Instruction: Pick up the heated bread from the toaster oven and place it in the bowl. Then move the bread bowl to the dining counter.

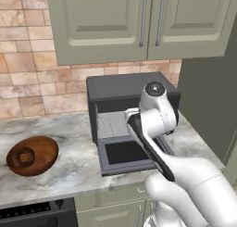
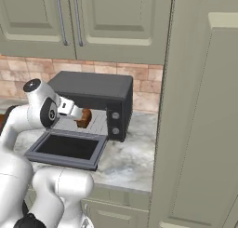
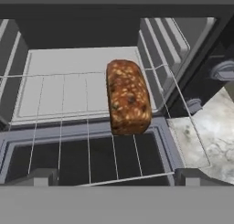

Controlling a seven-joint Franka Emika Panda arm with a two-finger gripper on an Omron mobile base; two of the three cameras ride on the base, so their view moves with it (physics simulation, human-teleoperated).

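At the toaster oven (image 1: 132, 101) mouth: bread pickup in hand.
We hold jaws open short of the heated bread (image 3: 128, 96) on the wire rack (image 3: 87, 127); next, advance and close.

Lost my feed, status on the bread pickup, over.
Gripper open, empty, at the oven mouth. Bread on the rack, door down. Bowl waiting left on the counter. Nothing in the way.

A mottled brown, tan-flecked bread (image 3: 128, 96) lies in a dark grey toaster oven (image 1: 121, 88); a glossy reddish-brown bowl (image 1: 32, 155) sits on grey-white marble counter (image 1: 74, 168) beneath sage-green cabinets (image 1: 115, 22).
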